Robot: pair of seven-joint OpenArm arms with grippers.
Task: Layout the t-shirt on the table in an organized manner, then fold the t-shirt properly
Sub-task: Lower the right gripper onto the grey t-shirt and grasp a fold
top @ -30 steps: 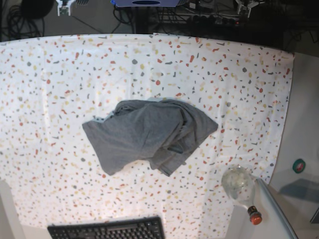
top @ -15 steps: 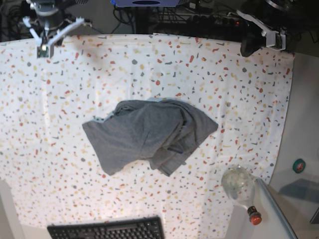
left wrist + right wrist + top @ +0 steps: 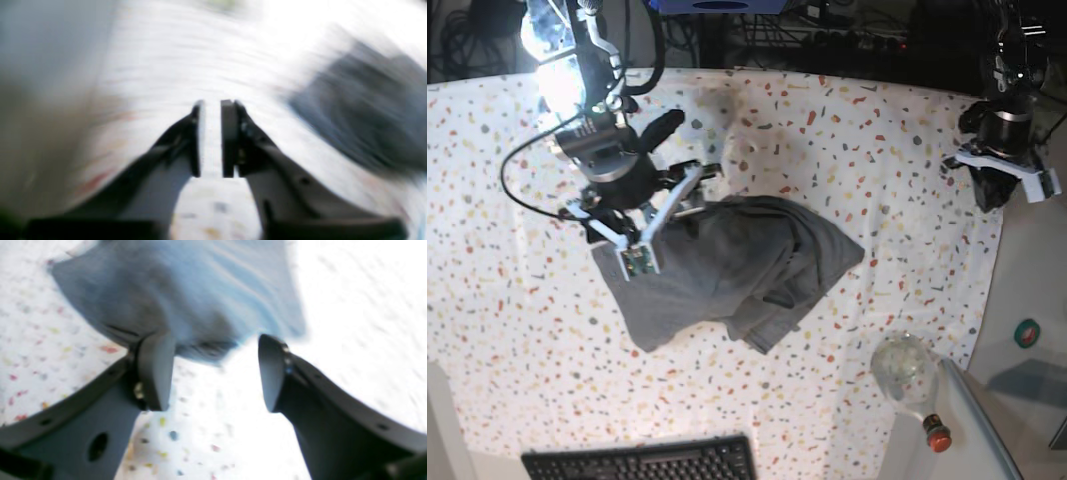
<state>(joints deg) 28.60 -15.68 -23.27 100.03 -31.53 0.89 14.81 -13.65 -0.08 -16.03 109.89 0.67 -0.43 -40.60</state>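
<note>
The crumpled heather-grey cotton t-shirt point(image 3: 727, 275) lies bunched mid-tabletop on the white red-and-yellow-flecked cloth point(image 3: 507, 330). The right pincer point(image 3: 213, 373), wide and empty, hangs over its upper-left edge; a deep bite could take several layers and drag the heap. Far off, the left pincer point(image 3: 210, 138) looks narrowly parted and empty, though badly blurred

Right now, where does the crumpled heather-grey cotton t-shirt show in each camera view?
Base: heather-grey cotton t-shirt at centre, under the right gripper.
Left wrist: blurred dark patch, right side.
Right wrist: top centre, beyond the fingertips.
Shared landmark: white flecked table cloth.
</note>
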